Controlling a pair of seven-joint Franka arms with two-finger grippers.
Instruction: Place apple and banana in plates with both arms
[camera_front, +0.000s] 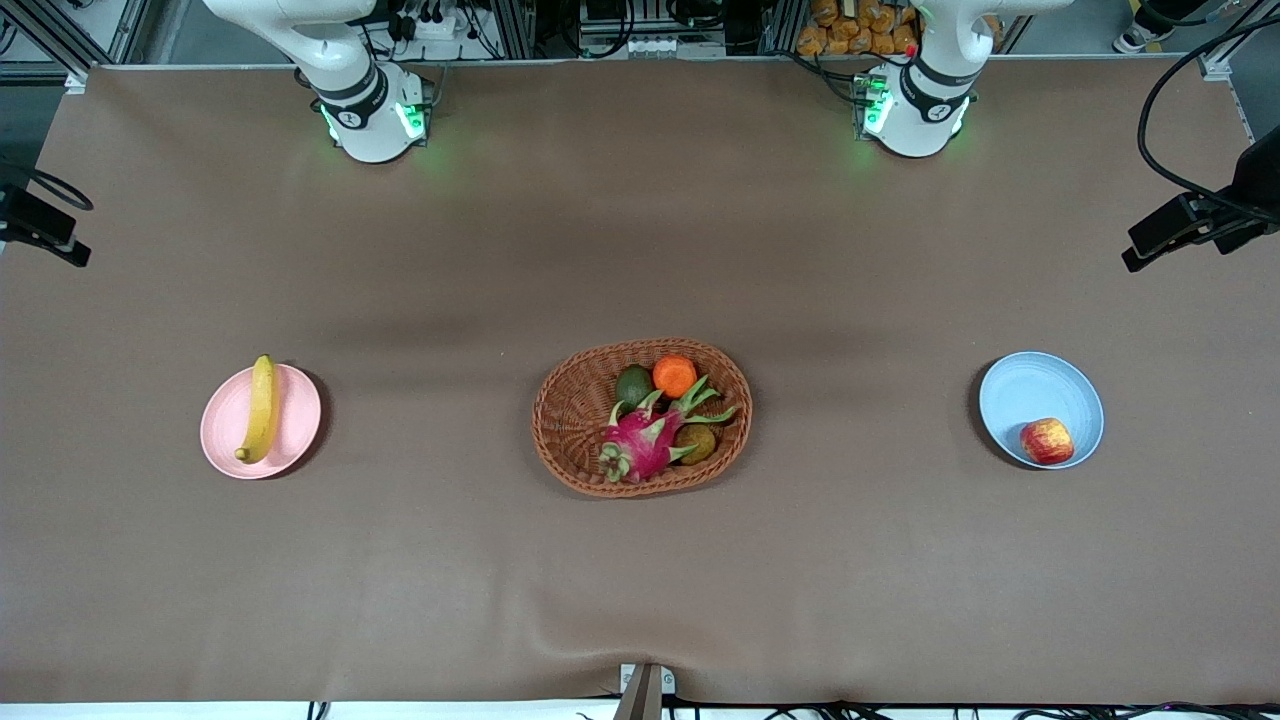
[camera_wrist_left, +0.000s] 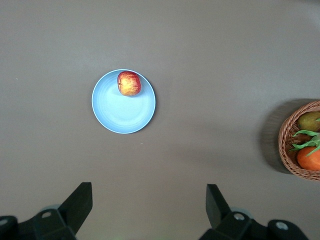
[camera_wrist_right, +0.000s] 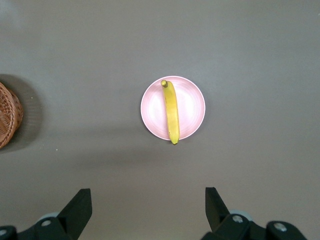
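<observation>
Brown table (camera_front: 640, 250) held three things in a row, well apart from one another. At its middle sat an oval wicker basket (camera_front: 575, 410) with a dragon fruit (camera_front: 645, 445), an orange (camera_front: 674, 376) and an avocado (camera_front: 633, 384) inside. Toward the right arm's end lay the pink plate (camera_front: 225, 420) with the banana (camera_front: 262, 408) across it — its tip just past the rim. Toward the left arm's end lay the blue plate (camera_front: 1030, 385), the apple (camera_front: 1046, 441) resting in it by the rim nearer the front camera. Both arms waited raised — the left gripper (camera_wrist_left: 149, 202) spread wide over bare table by the blue plate (camera_wrist_left: 117, 112) and apple (camera_wrist_left: 129, 83), the right gripper (camera_wrist_right: 148, 206) likewise spread and empty by the pink plate (camera_wrist_right: 192, 107) and banana (camera_wrist_right: 171, 111). Nothing stood between either gripper and its plate.
</observation>
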